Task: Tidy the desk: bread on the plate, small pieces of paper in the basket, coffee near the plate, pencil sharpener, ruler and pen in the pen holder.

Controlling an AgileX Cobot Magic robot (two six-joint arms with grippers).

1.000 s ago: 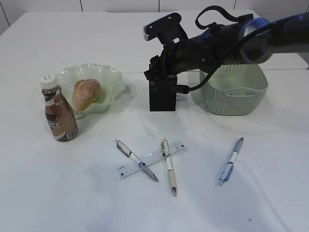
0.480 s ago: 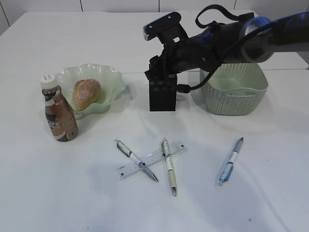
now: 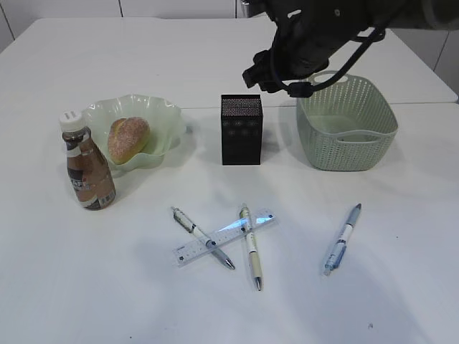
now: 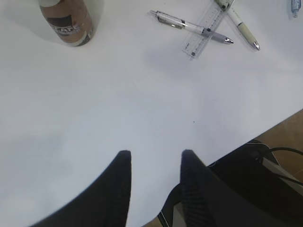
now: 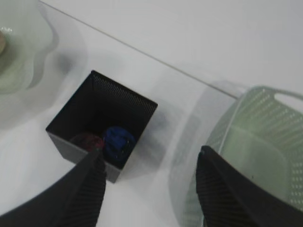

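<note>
Black right claw (image 5: 149, 187) wide, empty.

White desk (image 3: 107, 301) with seam, plate (image 3: 166, 115), coffee (image 3: 89, 170), pen holder (image 3: 241, 136), basket (image 3: 351, 147), ruler (image 3: 192, 248), three pens (image 3: 341, 239).

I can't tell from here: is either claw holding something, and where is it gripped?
Nothing is held. The right gripper hangs open above the pen holder, and the left gripper is open over bare desk.

The coffee (image 3: 87, 170) label's lettering and the ruler (image 3: 224, 236) markings are too small to read.
</note>
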